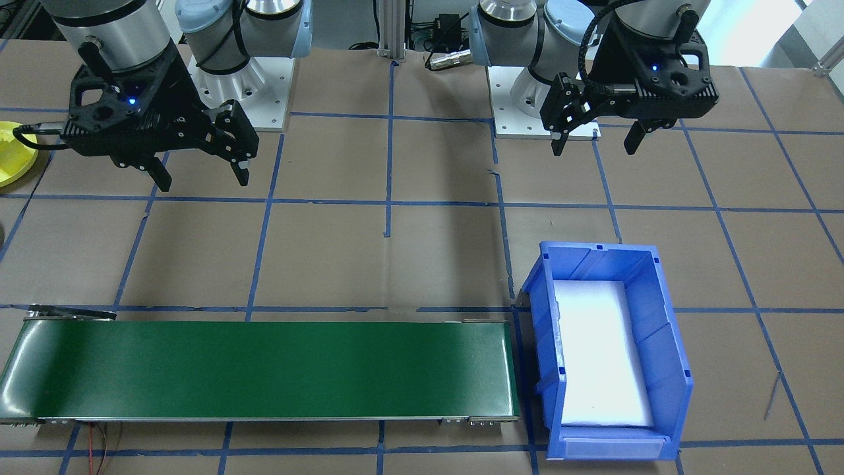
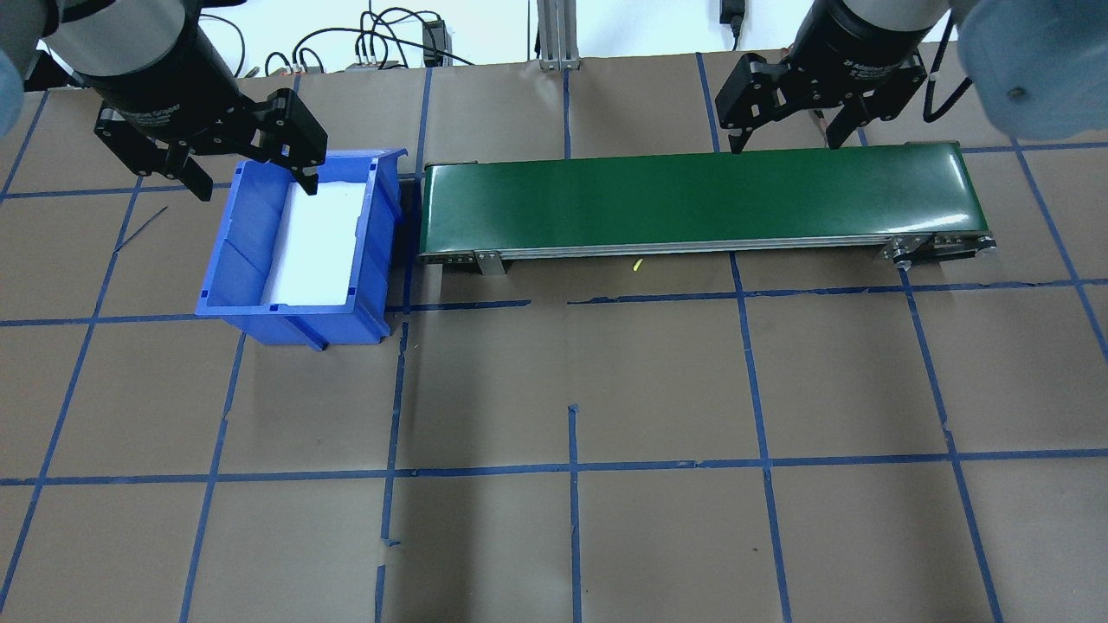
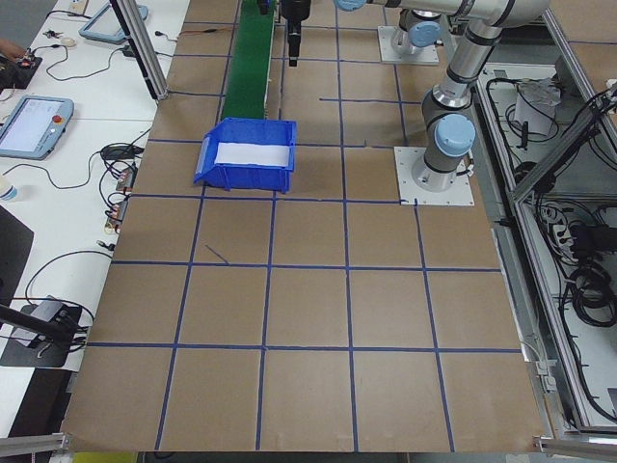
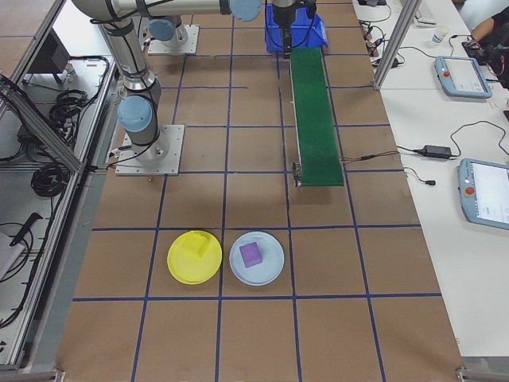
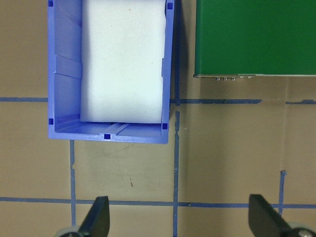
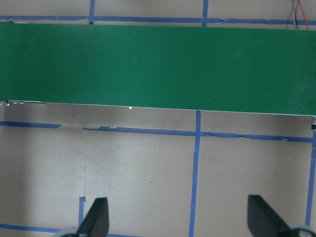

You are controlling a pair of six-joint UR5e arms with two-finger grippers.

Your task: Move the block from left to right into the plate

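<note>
Yellow block [image 4: 193,248]: lies already on yellow plate [image 4: 184,272], beside purple block [image 4: 251,254] on pale blue plate [image 4: 270,267]. Judged light, rigid; pinch flat opposite sides. My left gripper [image 2: 248,173] spread, empty, over blue bin [image 2: 234,285]. My right gripper [image 2: 786,131] spread, empty, near green belt [image 2: 692,195].
</note>
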